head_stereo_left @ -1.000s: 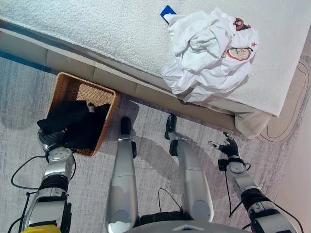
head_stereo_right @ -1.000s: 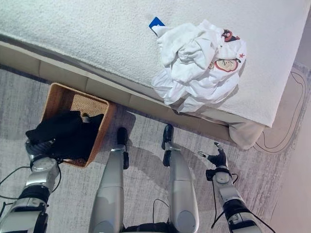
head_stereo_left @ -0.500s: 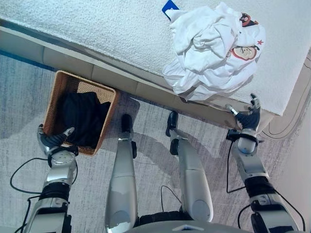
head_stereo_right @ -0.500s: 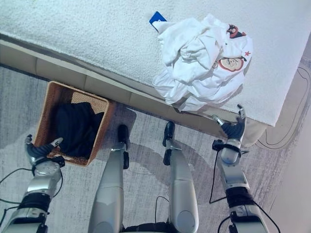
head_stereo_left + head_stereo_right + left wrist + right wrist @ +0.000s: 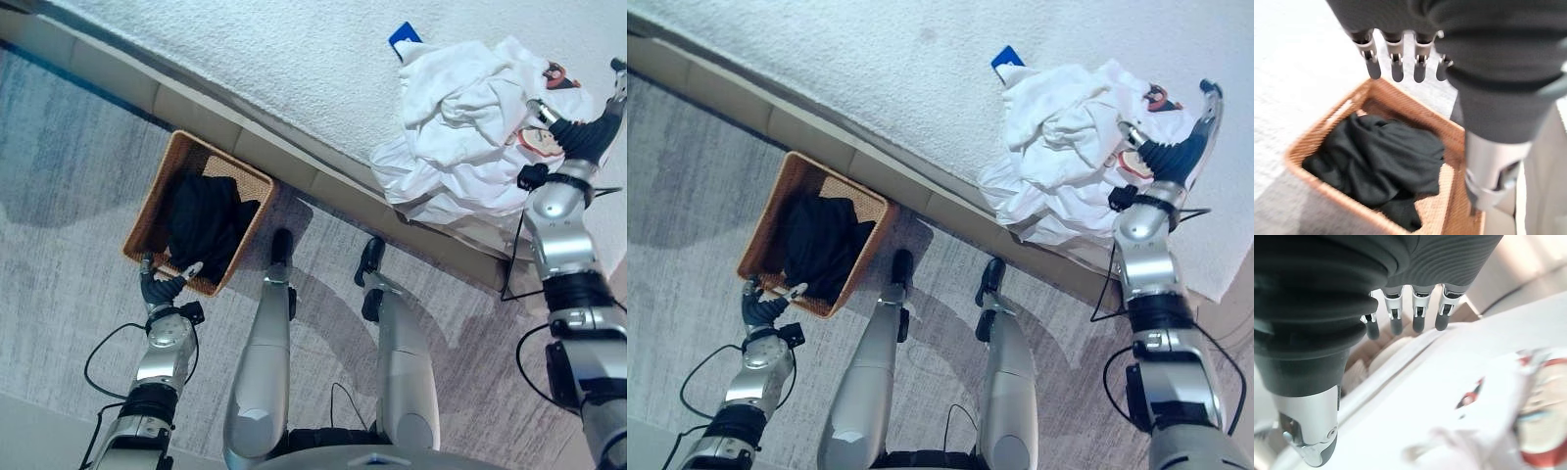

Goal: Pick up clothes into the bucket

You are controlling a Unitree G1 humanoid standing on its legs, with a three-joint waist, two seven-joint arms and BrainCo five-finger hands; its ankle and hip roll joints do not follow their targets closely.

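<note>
A woven basket (image 5: 152, 196) stands on the carpet against the bed base. A black garment (image 5: 204, 220) lies crumpled inside it and nothing touches it. My left hand (image 5: 162, 291) hovers just outside the basket's near corner; in the left wrist view its fingers (image 5: 1396, 63) are beyond the rim, clear of the black garment (image 5: 1381, 166). A pile of white clothes (image 5: 460, 127) with a red printed figure lies on the bed near its edge. My right hand (image 5: 586, 132) is open over the pile's right side, its fingers (image 5: 1418, 313) spread above the white cloth (image 5: 1459, 396).
The bed (image 5: 265, 59) has a white textured cover and a beige base (image 5: 196, 117) along the carpet. A small blue item (image 5: 404, 36) peeks from the far side of the white pile. Grey carpet (image 5: 69, 176) stretches left of the basket.
My left hand let go of the black garment, which dropped into the basket, and drew back. My right arm rose to the white pile. The camera also shifted.
</note>
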